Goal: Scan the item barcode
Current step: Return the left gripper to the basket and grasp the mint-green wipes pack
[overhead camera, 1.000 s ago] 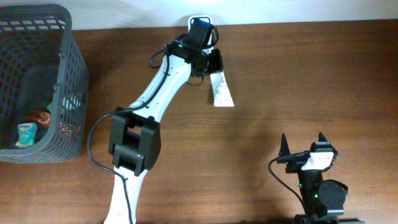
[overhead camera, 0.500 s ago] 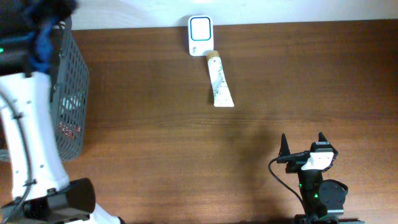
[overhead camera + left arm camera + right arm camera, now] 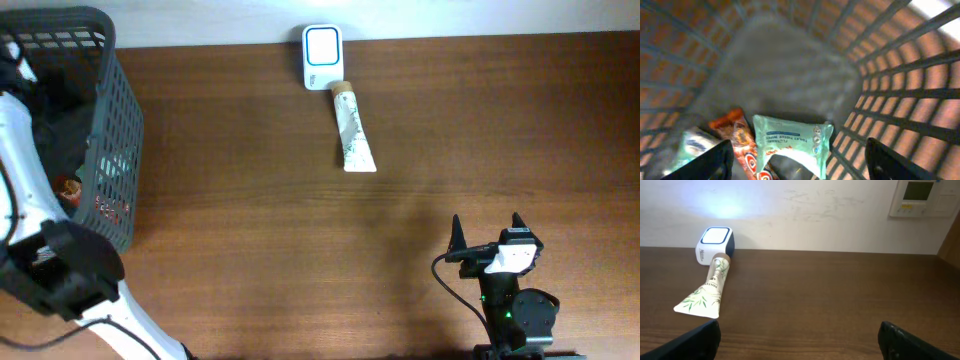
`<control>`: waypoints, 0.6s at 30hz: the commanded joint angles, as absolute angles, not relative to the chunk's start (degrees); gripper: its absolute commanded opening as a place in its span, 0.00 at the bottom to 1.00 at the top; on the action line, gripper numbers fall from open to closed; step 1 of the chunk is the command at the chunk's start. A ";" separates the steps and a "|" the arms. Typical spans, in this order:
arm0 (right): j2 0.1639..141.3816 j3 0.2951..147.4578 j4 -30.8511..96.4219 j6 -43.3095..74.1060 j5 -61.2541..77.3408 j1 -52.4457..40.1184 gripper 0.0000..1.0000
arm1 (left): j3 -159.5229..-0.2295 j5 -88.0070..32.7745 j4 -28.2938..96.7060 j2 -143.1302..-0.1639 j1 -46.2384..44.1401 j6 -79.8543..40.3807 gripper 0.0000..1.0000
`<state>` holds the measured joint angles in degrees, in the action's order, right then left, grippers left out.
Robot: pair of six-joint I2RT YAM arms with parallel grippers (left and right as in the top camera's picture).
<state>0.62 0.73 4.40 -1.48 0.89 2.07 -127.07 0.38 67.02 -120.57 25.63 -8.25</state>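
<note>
The white barcode scanner stands at the table's far edge, its lit top also visible in the right wrist view. A white tube with a leaf print lies flat just in front of it, cap towards the scanner and free of both grippers. My left gripper is open inside the grey basket, above a pale green wipes pack and an orange snack pack. Nothing is between its fingers. My right gripper stands open and empty near the front right.
A third, pale packet lies at the left of the basket floor. The basket's mesh walls close in around my left gripper. The left arm reaches over the basket from the table's front left corner.
My left arm has swung from the scanner over to the basket at far left, leaving the tube on the table. Its jaws have opened wider. The right arm has not moved.
</note>
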 commanded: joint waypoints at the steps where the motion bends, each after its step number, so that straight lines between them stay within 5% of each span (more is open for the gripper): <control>1: 0.21 0.32 4.60 -1.04 0.38 2.24 0.99 | -127.22 -1.34 68.90 -126.72 25.56 -9.43 0.77; 6: 0.21 0.32 4.58 -1.04 0.38 2.24 0.99 | -127.22 -2.59 71.40 -134.28 24.80 -12.45 0.64; 15: 0.21 0.32 4.60 -1.04 0.38 2.24 0.99 | -126.58 -1.34 74.13 -140.73 24.75 -25.28 0.68; 18: 0.21 0.32 4.58 -1.04 0.38 2.24 0.99 | -126.58 -1.32 74.94 -141.53 24.82 -25.26 0.54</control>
